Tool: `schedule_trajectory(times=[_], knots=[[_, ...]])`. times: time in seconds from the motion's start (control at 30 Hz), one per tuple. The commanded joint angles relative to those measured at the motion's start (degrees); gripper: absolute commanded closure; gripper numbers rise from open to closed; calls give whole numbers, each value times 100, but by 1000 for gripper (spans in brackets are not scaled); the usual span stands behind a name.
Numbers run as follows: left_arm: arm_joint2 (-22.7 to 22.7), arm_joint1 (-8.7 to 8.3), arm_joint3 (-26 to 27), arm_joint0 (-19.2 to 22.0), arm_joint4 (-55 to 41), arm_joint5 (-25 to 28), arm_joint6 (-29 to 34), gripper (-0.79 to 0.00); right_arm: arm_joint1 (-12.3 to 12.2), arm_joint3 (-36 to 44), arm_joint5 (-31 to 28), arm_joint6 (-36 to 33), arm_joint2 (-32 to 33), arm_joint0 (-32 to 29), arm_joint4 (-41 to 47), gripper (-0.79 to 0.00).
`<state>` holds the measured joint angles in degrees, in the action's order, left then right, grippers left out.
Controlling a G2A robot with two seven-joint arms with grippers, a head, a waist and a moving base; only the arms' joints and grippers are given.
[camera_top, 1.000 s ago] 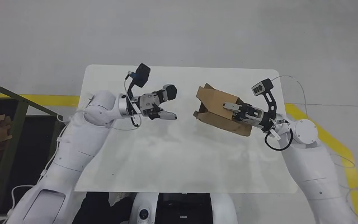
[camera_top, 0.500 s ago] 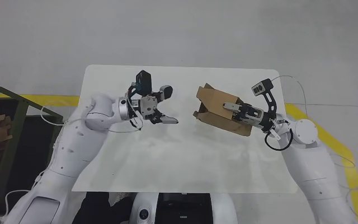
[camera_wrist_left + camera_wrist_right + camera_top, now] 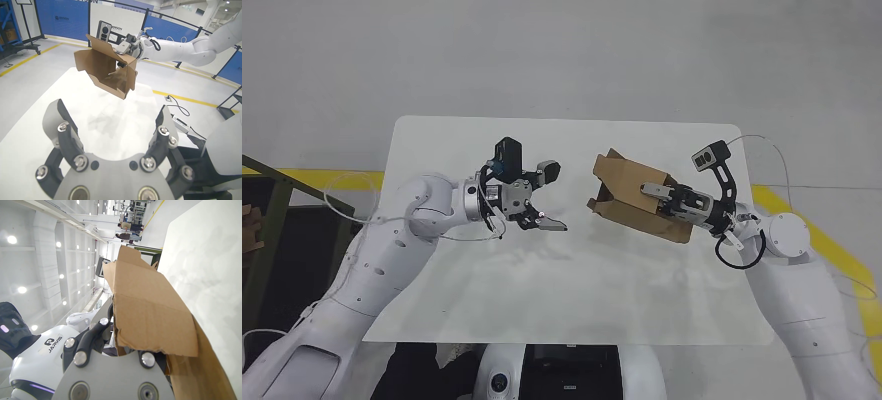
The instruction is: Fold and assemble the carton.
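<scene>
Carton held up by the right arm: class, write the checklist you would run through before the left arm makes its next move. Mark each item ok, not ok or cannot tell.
1. Grip on the carton: ok. The right jaws are shut on one wall.
2. The carton is off the table: ok. The left wrist view shows it held above the surface.
3. The left jaws are free: ok. They are wide open and empty.
4. Path from the left jaws to the carton: ok. There is bare table between them, and the open end faces them.
5. Flaps at the open end are folded in: not ok. They stick outward.
6. The far end is closed: cannot tell.
</scene>
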<state>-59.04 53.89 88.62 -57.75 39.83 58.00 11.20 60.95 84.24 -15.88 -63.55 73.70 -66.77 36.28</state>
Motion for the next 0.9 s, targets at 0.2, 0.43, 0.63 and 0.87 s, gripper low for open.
schedule_trajectory(times=[0.2, 0.43, 0.63, 0.87], knots=[[-1, 1, 0, -1, -2, 0, 2, -785, 0, 0, 0, 0, 0, 0, 0, 0], [19, 9, 312, -107, 669, -479, 196, -785, 0, 0, 0, 0, 0, 0, 0, 0], [177, 80, 130, -39, 1303, -149, -306, -785, 0, 0, 0, 0, 0, 0, 0, 0], [589, 220, -33, 208, 2348, 0, -1295, -785, 0, 0, 0, 0, 0, 0, 0, 0]])
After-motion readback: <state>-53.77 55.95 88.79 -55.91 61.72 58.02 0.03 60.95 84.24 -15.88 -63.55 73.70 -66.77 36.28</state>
